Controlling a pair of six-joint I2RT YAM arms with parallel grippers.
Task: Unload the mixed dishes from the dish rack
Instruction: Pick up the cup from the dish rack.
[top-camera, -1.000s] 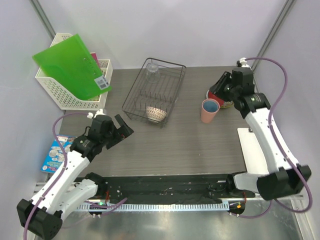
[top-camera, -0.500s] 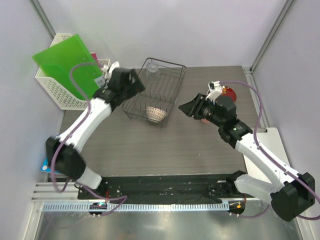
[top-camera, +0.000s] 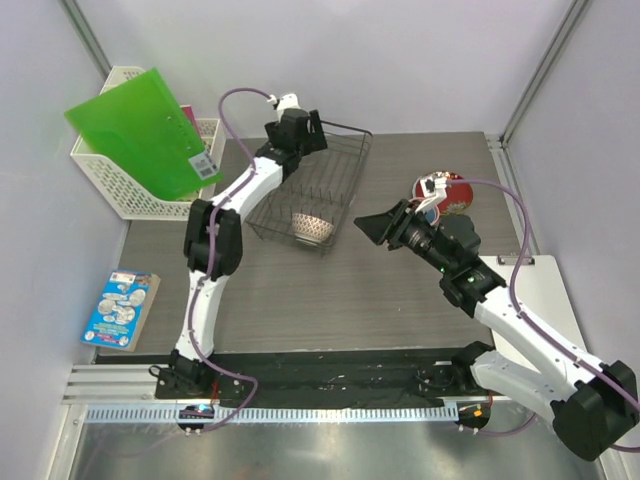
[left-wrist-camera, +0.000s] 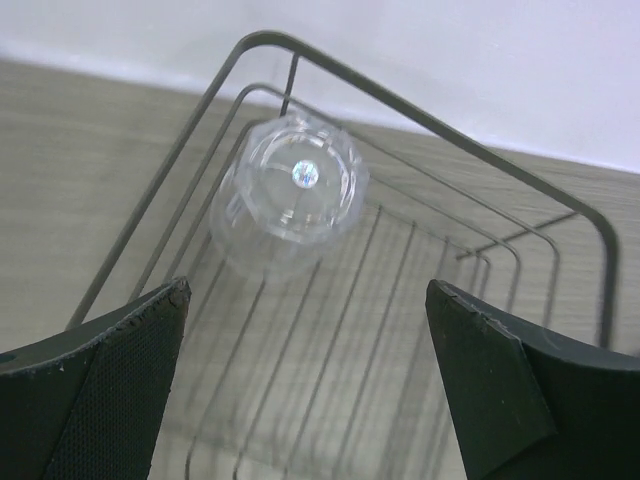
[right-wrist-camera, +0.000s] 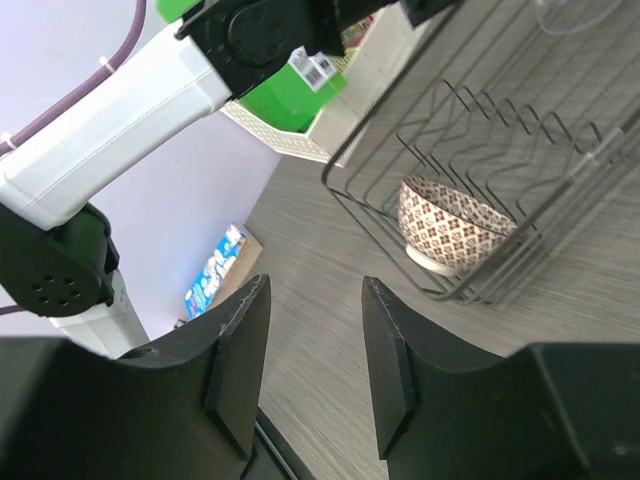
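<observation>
The black wire dish rack (top-camera: 345, 200) stands at the table's far middle. A white bowl with reddish pattern (top-camera: 312, 228) sits at its near end, also seen in the right wrist view (right-wrist-camera: 455, 225). A clear glass (left-wrist-camera: 295, 190) stands upside down at the rack's far end. My left gripper (top-camera: 303, 124) hovers open over that far end, above the glass (left-wrist-camera: 308, 300). My right gripper (top-camera: 370, 228) is open and empty, just right of the rack, pointing at the bowl (right-wrist-camera: 315, 290). A red patterned plate (top-camera: 452, 192) lies behind the right arm. A pink cup partly shows behind the right gripper; no other plates show.
A white lattice basket (top-camera: 110, 170) with a green folder (top-camera: 140, 125) stands at the far left. A blue book (top-camera: 120, 308) lies at the left edge. A white board (top-camera: 530, 300) lies at the right, under the right arm.
My left arm swung from the near left up to the rack's far end. My right arm moved from the red plate toward the rack. The pink cup is now partly hidden.
</observation>
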